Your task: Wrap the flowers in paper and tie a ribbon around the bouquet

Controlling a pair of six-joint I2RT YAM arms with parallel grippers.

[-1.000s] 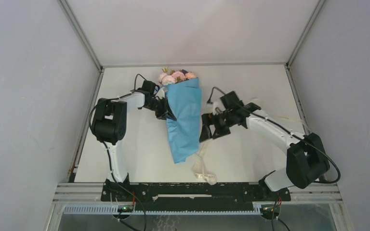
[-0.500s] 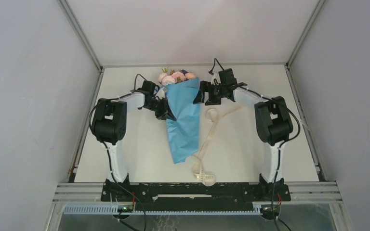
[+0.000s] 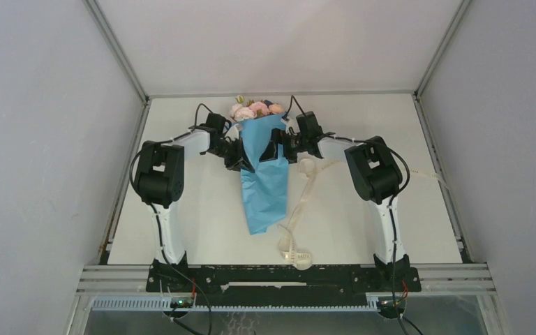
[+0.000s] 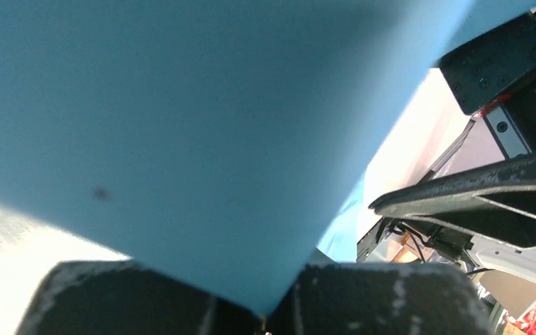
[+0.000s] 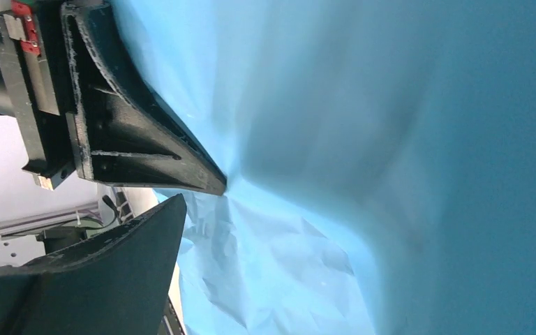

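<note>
- The left arm (image 3: 157, 174) rises from its base at the near edge, folds at a black elbow, and reaches its white forearm far and rightward, low over the pale table (image 3: 181, 223).
- The left gripper (image 3: 241, 158) is clamped on the left edge of the paper (image 3: 265, 188). In the right wrist view its two black, ribbed fingers (image 5: 146, 160) meet at a point, and fine crinkles fan out from the pinch.
- The bouquet (image 3: 264, 174) lies mid-table, slightly left of centre, as a tapering cone. Its long axis runs near to far, with the narrow tip pointing at the near edge and the wide mouth at the far wall. The thin, matte sheet is light blue and softly creased.
- The flowers (image 3: 255, 110) spill from the far mouth: rounded pink and peach blooms with bits of green leaf.
- The right gripper (image 3: 272, 149) sits over the upper right side of the cone with its jaws wide apart. Whether they touch the wrapping cannot be told.
- The ribbon (image 3: 299, 209), a limp, flat cream strip, lies just right of the cone. It loops near the right forearm and trails to a bunched end by the near edge.
- The right arm (image 3: 373, 171) mirrors the left, with its elbow raised and its forearm pointing left and far.
</note>
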